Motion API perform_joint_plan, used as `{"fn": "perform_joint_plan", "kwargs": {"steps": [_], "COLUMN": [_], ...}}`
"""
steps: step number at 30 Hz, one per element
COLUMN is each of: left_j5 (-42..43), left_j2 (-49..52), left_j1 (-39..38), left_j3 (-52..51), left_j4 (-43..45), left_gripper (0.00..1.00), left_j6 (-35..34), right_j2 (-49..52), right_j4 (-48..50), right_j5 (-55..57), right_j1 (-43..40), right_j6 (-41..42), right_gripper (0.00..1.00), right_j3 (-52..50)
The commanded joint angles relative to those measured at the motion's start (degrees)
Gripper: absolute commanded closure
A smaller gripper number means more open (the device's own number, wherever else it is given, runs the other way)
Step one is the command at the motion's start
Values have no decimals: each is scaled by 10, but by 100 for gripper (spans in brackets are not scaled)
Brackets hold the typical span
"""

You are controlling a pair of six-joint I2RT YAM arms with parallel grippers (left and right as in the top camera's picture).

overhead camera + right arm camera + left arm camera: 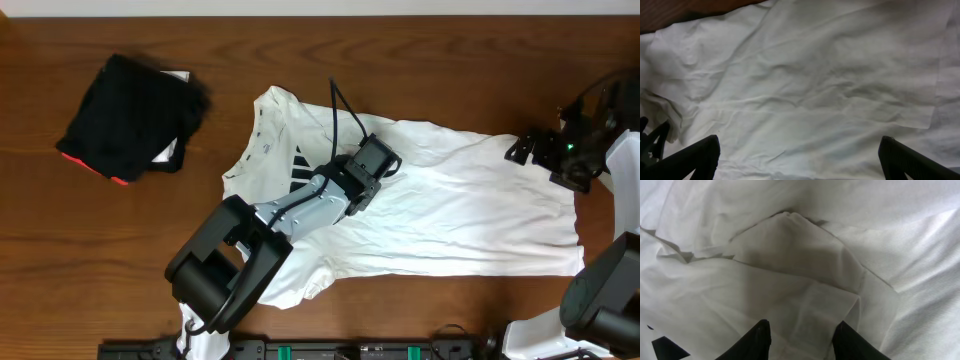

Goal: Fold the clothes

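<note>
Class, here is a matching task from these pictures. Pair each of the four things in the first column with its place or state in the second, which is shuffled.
1. white T-shirt
2. black garment
3. left gripper
4. right gripper

A. jaws wide apart
B. folded, at the left end of the table
C. spread out in the middle
D. a cloth fold lies between its fingers

Pairs: 1-C, 2-B, 3-D, 4-A.

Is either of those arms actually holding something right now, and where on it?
Right fingers are wide open, holding nothing. Left fingers straddle a fold of the white T-shirt near its upper middle; whether they pinch it cannot be told.
</note>
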Motion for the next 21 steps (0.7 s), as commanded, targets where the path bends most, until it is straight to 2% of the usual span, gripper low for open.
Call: {"fn": "perform_joint_plan", "kwargs": {"steps": [1, 5, 6, 8, 12, 13, 21], "left_j5": [-11, -11, -11, -11, -11, -11, -12], "left_j2": [4, 4, 4, 4, 4, 1, -59], "left_j1": [0, 0, 0, 0, 0, 0, 0], "left_j3": [10, 10, 10, 10, 10, 10, 12], "left_j4": [1, 1, 1, 3, 11, 12, 12], "left_gripper": [58, 59, 66, 71, 92, 94, 94], "left_j6": [8, 8, 8, 8, 8, 8, 8], "right_j2": [1, 1, 1, 1, 1, 1, 1], "right_j4": [1, 1, 1, 1, 1, 1, 1], "right_j5": [0, 0, 0, 0, 0, 0, 0], "right_j1": [0, 0, 0, 0, 0, 0, 0], "right_j6": [4, 4, 4, 4, 4, 4, 4], "right_gripper": [1, 1, 1, 1, 1, 1, 1], "right_j3": [10, 10, 10, 10, 10, 10, 10]}}
